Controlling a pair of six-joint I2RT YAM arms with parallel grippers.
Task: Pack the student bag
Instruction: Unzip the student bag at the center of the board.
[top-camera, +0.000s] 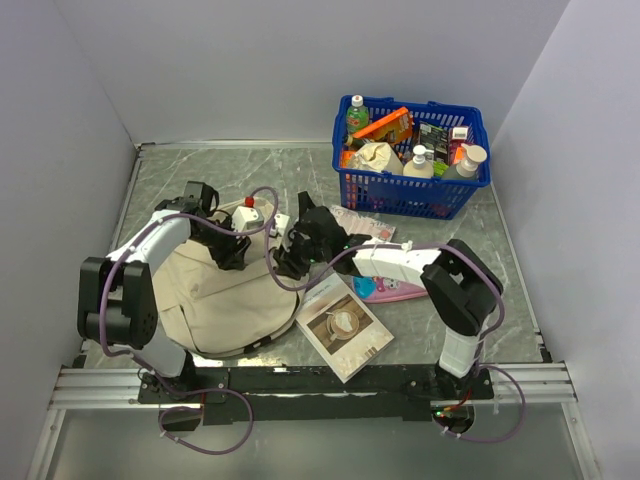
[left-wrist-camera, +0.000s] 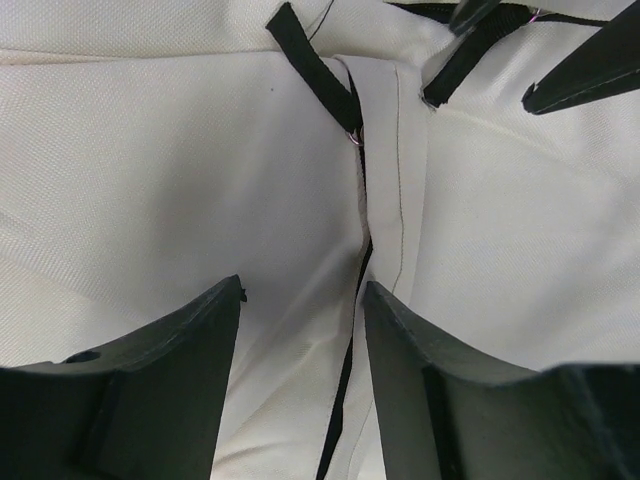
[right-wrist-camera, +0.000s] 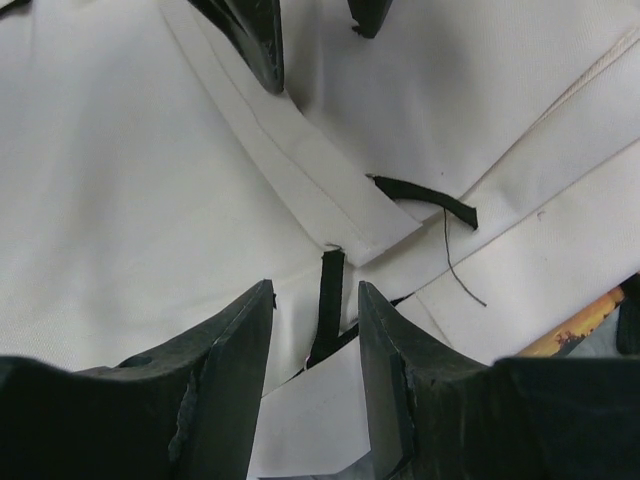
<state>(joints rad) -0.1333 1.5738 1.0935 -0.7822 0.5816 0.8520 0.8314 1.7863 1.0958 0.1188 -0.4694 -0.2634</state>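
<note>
Two grippers are hovering low over cream cloth. The left gripper (left-wrist-camera: 300, 300) is standing partly open astride the black zipper line (left-wrist-camera: 352, 330). The right gripper (right-wrist-camera: 315, 295) is likewise apart, a black pull tab (right-wrist-camera: 330, 300) showing between its fingers, and neither is visibly pinching anything. Both are working on the student bag (top-camera: 215, 295), which is lying slumped on the tabletop (top-camera: 160, 185) before the left arm. Being soft, light and floppy, it is likely to bunch, so the tabs and stitched zipper edge are looking like the surest holds.
</note>
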